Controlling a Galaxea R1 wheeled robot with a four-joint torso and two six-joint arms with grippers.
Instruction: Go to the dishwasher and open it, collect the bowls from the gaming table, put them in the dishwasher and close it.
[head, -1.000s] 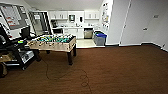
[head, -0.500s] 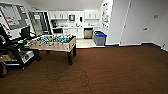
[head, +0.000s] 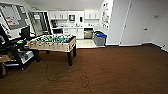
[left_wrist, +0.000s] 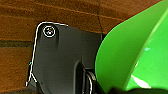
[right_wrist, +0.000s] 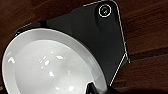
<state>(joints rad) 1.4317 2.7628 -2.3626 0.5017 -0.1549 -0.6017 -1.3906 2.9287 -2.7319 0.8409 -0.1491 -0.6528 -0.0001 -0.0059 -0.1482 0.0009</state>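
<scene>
Two bowls rode along: your left gripper clutched a green bowl (left_wrist: 135, 50), your right a white bowl (right_wrist: 47, 67). You had the gaming table (head: 53, 42) ahead-left, dishwasher (head: 88, 33) beyond.

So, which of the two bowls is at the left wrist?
The green bowl shows at the left wrist; the white bowl shows at the right wrist.

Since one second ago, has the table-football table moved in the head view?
No. The table-football table keeps the same place against the white kitchen cabinets behind it and the blue bin; the whole view looks unshifted too.
</scene>
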